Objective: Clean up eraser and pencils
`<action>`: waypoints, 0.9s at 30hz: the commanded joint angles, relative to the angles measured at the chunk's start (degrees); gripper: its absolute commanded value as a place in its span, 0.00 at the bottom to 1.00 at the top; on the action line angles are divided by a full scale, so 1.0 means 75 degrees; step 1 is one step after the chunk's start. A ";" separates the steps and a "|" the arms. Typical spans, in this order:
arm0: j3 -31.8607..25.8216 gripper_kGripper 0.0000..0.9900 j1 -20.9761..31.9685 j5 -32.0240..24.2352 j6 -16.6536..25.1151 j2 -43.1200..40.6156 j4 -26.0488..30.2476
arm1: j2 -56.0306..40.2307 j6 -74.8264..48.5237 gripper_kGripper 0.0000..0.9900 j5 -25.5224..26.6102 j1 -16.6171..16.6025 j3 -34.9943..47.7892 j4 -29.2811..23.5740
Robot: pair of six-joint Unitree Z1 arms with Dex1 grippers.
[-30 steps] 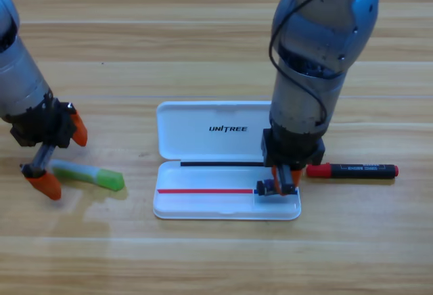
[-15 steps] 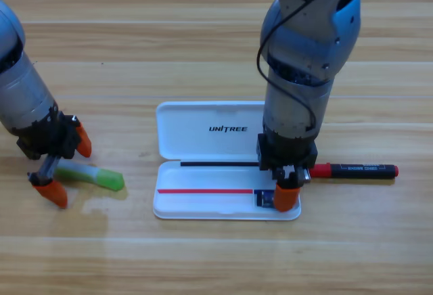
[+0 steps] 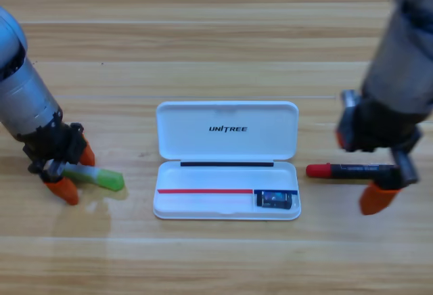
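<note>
The eraser [image 3: 274,199], a small dark block, lies in the right end of the white case's [image 3: 203,208] lower tray, with nothing touching it. The black pencil [image 3: 355,170] with its red cap lies on the table right of the case. My right gripper [image 3: 358,168] hangs over that pencil's right half, open, one orange jaw in front of the pencil and one behind. The pale green pencil [image 3: 98,176] lies left of the case. My left gripper [image 3: 74,172] is open and straddles its pale left end.
The case's lid [image 3: 226,122] lies flat and open behind the tray. Both grey arms come down from the upper corners. Bare wooden table surrounds the case.
My right gripper left the eraser in the tray and swung right to the black pencil. My left gripper came down around the green pencil's end, its jaws drawing closer together.
</note>
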 commanded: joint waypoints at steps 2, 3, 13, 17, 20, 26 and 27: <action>0.0147 0.00 0.0061 -0.0252 0.0667 0.0523 -0.0058 | 0.0857 -0.0801 0.99 -0.0432 -0.1576 0.0386 -0.0548; 0.0147 0.00 0.0073 -0.0252 0.0667 0.0476 -0.0058 | 0.1056 -0.0872 0.98 -0.0468 -0.1670 0.0386 -0.0736; -0.0099 0.00 0.0038 0.0018 0.0046 -0.0309 0.0517 | 0.2263 -0.1375 0.91 -0.0116 -0.1869 0.0011 -0.1310; -0.1072 0.00 -0.0056 0.0030 -0.0423 -0.0426 0.1665 | 0.2462 -0.1469 0.83 -0.0011 -0.1869 -0.0153 -0.1345; -0.1916 0.00 -0.0396 0.0006 -0.0880 -0.0380 0.2427 | 0.2638 -0.1539 0.72 -0.0034 -0.1869 -0.0270 -0.1357; -0.3533 0.00 -0.1040 -0.0568 -0.1595 0.0417 0.3657 | 0.2732 -0.1739 0.05 0.0071 -0.1869 -0.0223 -0.1357; -0.3767 0.00 -0.1122 -0.0720 -0.1677 0.0628 0.3821 | 0.2755 -0.1750 0.00 0.0071 -0.1869 -0.0223 -0.1357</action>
